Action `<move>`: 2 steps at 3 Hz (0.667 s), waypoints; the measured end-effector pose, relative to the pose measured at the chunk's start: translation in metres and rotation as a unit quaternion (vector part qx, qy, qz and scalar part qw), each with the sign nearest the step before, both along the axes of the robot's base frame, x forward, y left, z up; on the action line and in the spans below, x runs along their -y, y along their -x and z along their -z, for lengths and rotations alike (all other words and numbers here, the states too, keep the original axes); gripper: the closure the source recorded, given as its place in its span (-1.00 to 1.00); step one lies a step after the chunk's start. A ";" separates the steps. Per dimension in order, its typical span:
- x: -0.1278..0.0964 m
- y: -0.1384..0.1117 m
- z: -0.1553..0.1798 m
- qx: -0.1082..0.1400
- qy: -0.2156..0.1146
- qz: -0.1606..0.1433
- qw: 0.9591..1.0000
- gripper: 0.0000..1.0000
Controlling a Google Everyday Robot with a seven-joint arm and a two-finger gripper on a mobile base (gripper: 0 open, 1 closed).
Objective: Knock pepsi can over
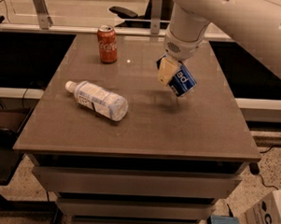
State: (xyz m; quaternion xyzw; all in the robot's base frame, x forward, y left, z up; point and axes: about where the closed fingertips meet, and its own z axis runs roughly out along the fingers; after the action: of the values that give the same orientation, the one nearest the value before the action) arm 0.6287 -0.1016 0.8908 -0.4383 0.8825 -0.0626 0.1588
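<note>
The gripper (174, 77) hangs over the right half of the table (186, 134), a little nearer the far edge than the near one, with its fingers closed on the pepsi can (183, 82). One pale finger (165, 70) lies across the can's left side, the other is hidden behind it. The can is tipped well off upright, its lower end swung toward the right edge, and I can't tell whether it is just off the surface or barely touching. Held like that, I'd say it only needs laying on its side and letting go. There is bare top all round it, out to the right and near edges. The Coke can (107, 43) stands near the far left corner and the bottle (98, 100) lies on its side left of centre, both well apart from the gripper, so nothing crowds the move, though a loose can could roll toward the right edge
</note>
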 end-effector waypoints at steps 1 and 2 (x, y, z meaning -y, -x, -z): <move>0.005 0.001 0.003 -0.012 0.000 0.015 1.000 1.00; 0.009 0.002 0.010 -0.026 -0.004 0.025 0.999 1.00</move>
State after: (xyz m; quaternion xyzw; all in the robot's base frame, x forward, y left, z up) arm 0.6268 -0.1108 0.8806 -0.4165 0.8975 -0.0513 0.1358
